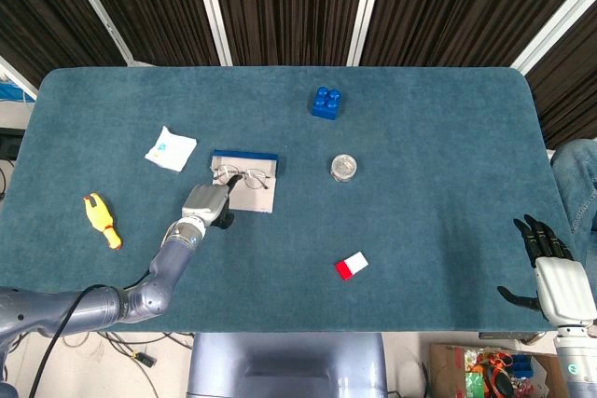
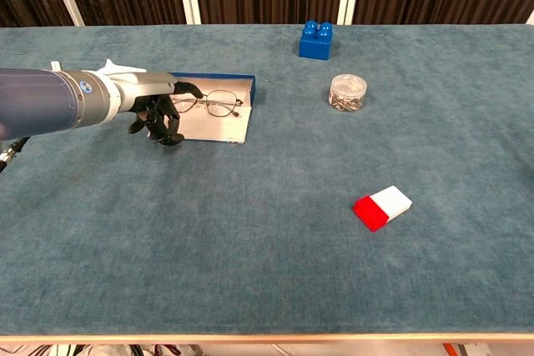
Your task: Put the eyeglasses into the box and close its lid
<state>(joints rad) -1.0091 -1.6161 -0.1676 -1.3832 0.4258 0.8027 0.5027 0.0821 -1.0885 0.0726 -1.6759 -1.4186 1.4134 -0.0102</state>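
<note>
We see the left robot hand (image 2: 158,114) open beside the box (image 2: 219,125) (eyeglasses (image 2: 210,104) inside); right robot hand (image 1: 550,272) open, idle.

I can read no words, numbers or brand marks anywhere. The white packet (image 1: 171,148) at ten o'clock from my left hand (image 1: 207,203) carries a small blue print, too blurred to make out. A blue mark on my left forearm (image 2: 81,83) is equally unreadable.
</note>
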